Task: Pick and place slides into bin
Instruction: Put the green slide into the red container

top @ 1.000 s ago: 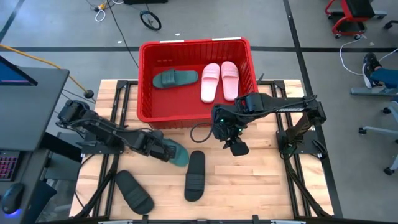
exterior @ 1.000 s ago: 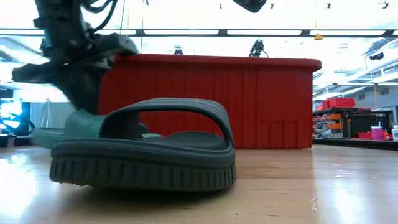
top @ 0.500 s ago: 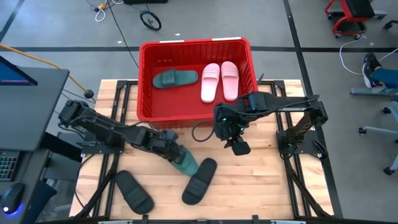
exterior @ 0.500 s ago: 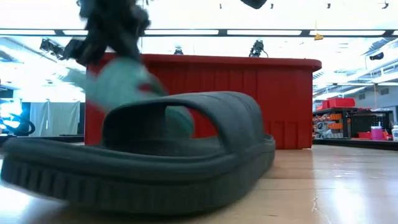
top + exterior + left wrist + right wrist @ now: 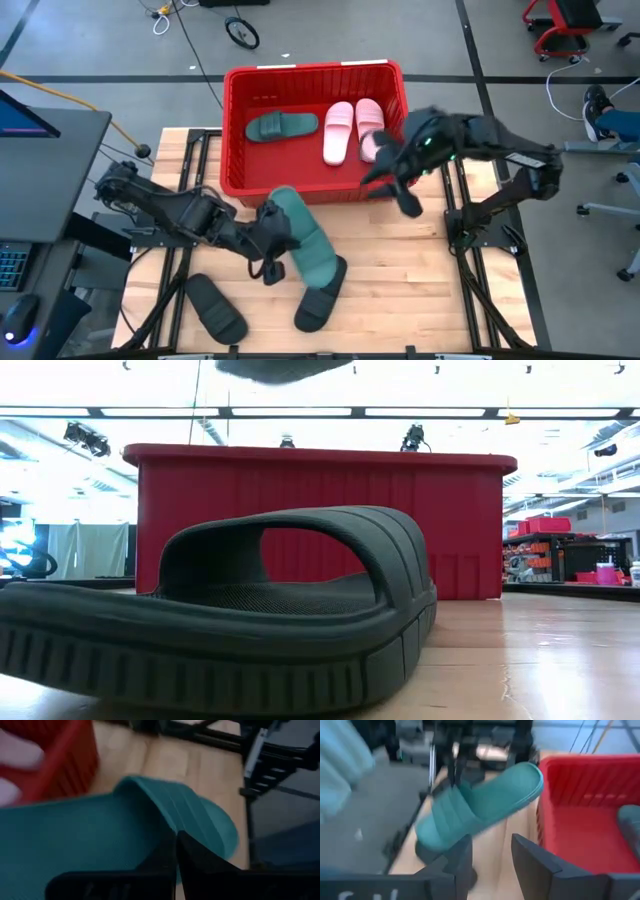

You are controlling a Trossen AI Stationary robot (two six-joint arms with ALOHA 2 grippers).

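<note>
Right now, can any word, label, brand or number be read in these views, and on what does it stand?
No text can be read.
Pale marks behind the right claw: too blurred to read.
Red bin, green slide held by the left claw, black slide: no lettering visible.

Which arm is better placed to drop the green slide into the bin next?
Left. Its gripper already holds the green slide lifted just in front of the red bin; the right gripper is open and empty.
</note>
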